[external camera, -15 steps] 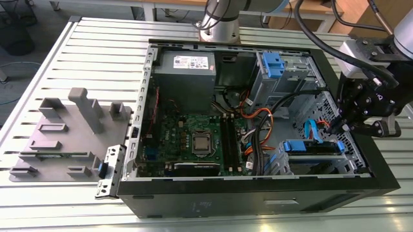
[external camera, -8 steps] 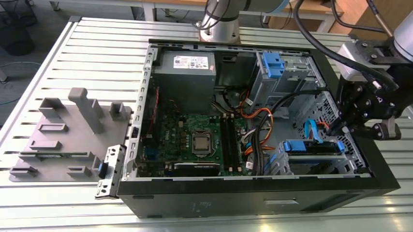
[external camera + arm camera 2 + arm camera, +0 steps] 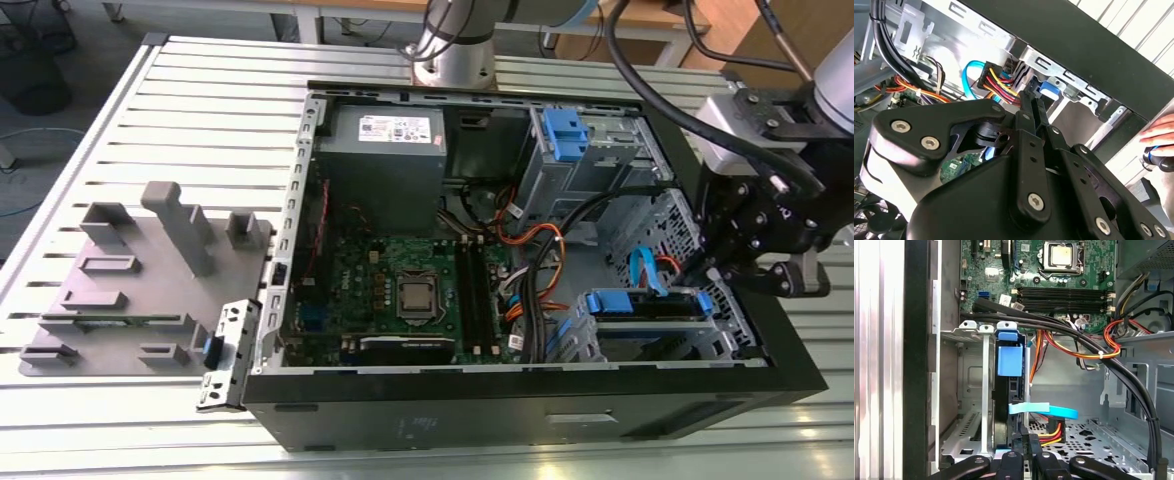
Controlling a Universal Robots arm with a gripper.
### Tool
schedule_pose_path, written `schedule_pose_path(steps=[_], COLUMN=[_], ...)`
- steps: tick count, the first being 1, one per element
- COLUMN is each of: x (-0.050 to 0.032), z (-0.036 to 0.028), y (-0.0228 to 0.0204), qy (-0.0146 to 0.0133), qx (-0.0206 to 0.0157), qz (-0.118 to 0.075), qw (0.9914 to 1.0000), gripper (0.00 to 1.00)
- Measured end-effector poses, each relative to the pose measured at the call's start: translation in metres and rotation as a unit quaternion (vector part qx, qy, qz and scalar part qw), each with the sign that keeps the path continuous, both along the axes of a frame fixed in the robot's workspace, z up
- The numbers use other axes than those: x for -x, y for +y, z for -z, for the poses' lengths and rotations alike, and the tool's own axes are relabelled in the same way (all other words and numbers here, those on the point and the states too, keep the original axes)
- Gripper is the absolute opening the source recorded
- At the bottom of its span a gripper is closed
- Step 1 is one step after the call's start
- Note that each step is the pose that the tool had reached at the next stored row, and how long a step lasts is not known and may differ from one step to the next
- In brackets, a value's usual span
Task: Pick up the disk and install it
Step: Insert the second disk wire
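Looks close to finished, I'd say. The disk (image 3: 1005, 390) sits on edge inside the drive cage (image 3: 985, 390) of the open PC case (image 3: 534, 400) on the worktop (image 3: 160, 120). Its blue rail and pull tab face out of the cage, and the body only shows as a dark edge. I can't tell if the light-blue data cable (image 3: 1046, 411) just beside the cage is plugged in. The end effector (image 3: 1026, 455) hovers right at the cage mouth, pinched shut with nothing in it.

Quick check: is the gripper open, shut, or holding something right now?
Gripper: shut, fingers pressed together close to the disk, which sits in its drive bay; whether they pinch anything cannot be told.
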State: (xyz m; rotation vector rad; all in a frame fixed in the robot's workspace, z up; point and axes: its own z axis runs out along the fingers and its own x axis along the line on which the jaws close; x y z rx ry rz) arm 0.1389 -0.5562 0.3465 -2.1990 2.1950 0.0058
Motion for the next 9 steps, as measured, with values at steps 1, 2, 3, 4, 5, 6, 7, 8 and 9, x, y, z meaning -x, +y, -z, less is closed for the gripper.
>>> schedule_pose_path(steps=[1,2,3,4,5,6,7,8,9], x=[0.0001,0.0001,0.0001,0.0001,0.0001,0.0001,0.0001,0.0001,0.0001], z=[0.0001,0.0003,0.0004,0.0006,0.0009,0.0011,0.0015,0.0021,0.0031], y=[-0.0012,-0.0024,-0.0037,-0.0050,-0.0066,-0.0076,-0.0084,-0.0089,-0.0092], qy=[0.0000,0.0000,0.0000,0.0000,0.0000,0.0000,0.0000,0.0000,0.0000], qx=[0.0001,0.0000,0.0000,0.0001,0.0000,0.0000,0.0001,0.0000,-0.0001], qz=[0.000,0.000,0.000,0.000,0.000,0.000,0.000,0.000,0.000], qw=[1.00000,1.00000,1.00000,1.00000,1.00000,1.00000,1.00000,1.00000,1.00000], gripper=[0.16,0.16,0.16,0.16,0.16,0.16,0.16,0.16,0.16])
